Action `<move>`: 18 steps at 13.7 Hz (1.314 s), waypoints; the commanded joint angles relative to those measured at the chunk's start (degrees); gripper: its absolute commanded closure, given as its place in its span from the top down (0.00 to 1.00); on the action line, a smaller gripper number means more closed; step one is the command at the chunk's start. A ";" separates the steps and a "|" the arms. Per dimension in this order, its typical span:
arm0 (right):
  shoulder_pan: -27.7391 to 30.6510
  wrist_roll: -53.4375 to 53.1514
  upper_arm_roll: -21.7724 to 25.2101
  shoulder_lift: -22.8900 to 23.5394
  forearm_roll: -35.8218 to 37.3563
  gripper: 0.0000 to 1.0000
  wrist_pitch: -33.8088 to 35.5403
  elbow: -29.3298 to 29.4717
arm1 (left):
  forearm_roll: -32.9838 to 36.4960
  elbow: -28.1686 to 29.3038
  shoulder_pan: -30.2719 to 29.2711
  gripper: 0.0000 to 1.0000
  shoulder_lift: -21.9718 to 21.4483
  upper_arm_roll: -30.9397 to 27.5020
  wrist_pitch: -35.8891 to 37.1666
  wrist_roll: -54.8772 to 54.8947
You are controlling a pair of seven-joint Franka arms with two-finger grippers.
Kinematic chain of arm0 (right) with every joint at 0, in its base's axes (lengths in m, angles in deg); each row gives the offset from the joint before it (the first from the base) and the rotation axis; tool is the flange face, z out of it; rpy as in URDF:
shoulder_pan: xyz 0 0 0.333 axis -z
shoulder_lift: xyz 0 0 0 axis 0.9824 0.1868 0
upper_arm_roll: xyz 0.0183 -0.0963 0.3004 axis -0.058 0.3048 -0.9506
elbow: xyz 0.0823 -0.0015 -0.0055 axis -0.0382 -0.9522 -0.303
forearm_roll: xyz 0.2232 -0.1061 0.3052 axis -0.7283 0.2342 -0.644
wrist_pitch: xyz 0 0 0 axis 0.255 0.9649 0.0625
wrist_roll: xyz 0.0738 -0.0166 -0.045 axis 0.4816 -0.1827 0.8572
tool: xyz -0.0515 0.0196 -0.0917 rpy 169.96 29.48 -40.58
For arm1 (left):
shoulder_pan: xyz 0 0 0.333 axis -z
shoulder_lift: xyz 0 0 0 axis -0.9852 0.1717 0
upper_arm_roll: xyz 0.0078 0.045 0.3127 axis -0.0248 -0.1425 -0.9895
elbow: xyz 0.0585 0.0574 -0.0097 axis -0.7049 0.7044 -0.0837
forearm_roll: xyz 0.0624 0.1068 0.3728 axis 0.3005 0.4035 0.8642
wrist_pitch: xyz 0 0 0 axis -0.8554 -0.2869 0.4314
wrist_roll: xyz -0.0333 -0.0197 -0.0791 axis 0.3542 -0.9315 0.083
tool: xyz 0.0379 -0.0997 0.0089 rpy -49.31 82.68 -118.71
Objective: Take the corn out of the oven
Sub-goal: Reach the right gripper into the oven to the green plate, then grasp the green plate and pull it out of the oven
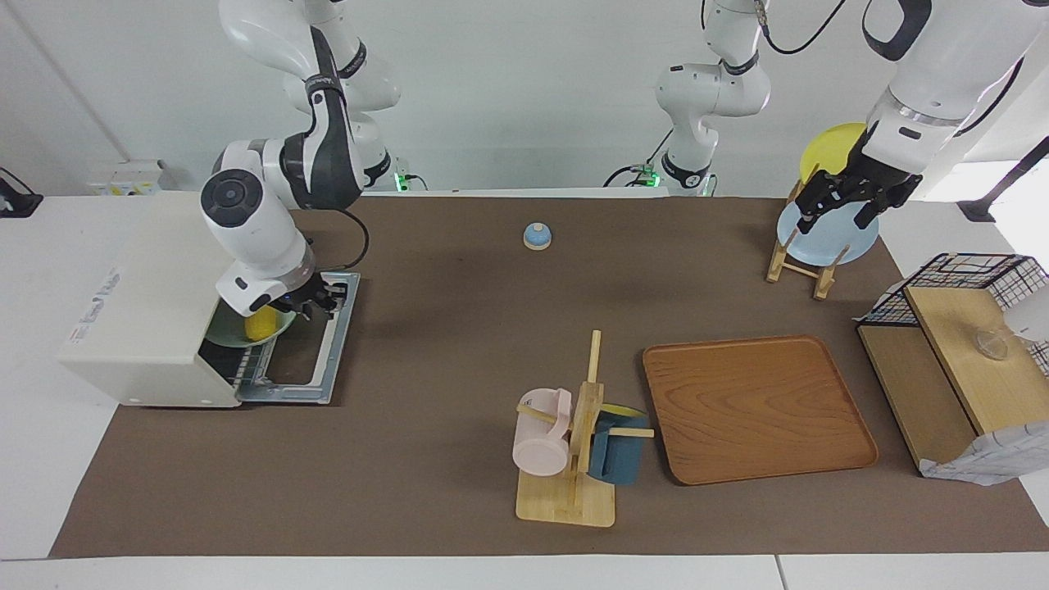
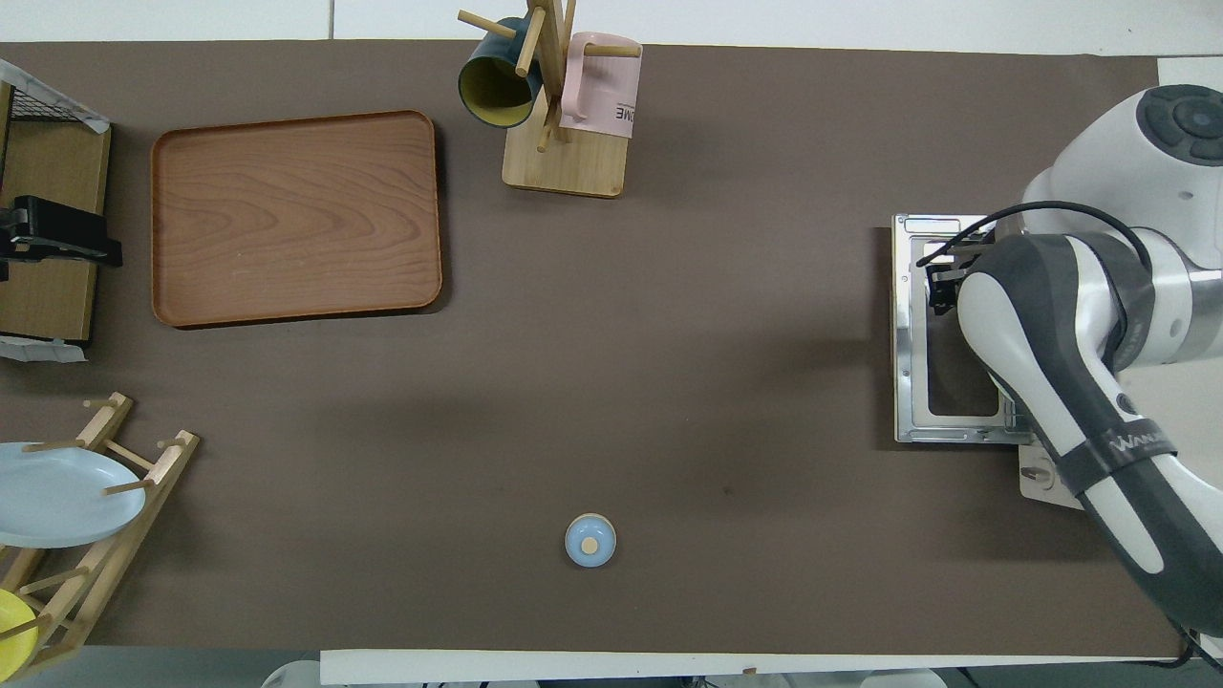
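The cream-white oven (image 1: 147,328) stands at the right arm's end of the table. Its door (image 1: 324,360) lies open flat on the mat and also shows in the overhead view (image 2: 946,420). The yellow corn (image 1: 261,325) lies on a green dish (image 1: 225,336) on the wire rack (image 1: 250,369) at the oven's mouth. My right gripper (image 1: 318,301) is low over the open door, right beside the corn, and its wrist covers part of the corn. In the overhead view the right gripper (image 2: 946,287) is mostly hidden by the arm. My left gripper (image 1: 844,205) is open and hangs high over the wooden box with the black wire basket.
A wooden tray (image 1: 758,410) and a mug tree (image 1: 574,442) with a pink and a blue mug stand in the part of the table farthest from the robots. A small blue lid (image 1: 537,236) lies near the robots. The plate rack (image 1: 807,266) and a black wire basket (image 1: 959,279) are at the left arm's end.
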 commanded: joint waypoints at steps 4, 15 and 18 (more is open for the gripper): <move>3.65 3.04 -0.72 -1.97 1.02 0.49 -3.21 -6.12 | 0.61 0.85 -0.19 1.00 -0.93 0.00 0.04 0.27; -5.98 -0.79 -1.16 2.84 6.12 0.00 5.29 5.17 | 0.61 0.85 -0.19 1.00 -0.93 0.00 0.12 0.27; -18.36 -16.49 -1.16 12.92 3.15 0.00 15.66 23.08 | 0.61 0.85 -0.19 1.00 -0.93 0.00 0.04 0.27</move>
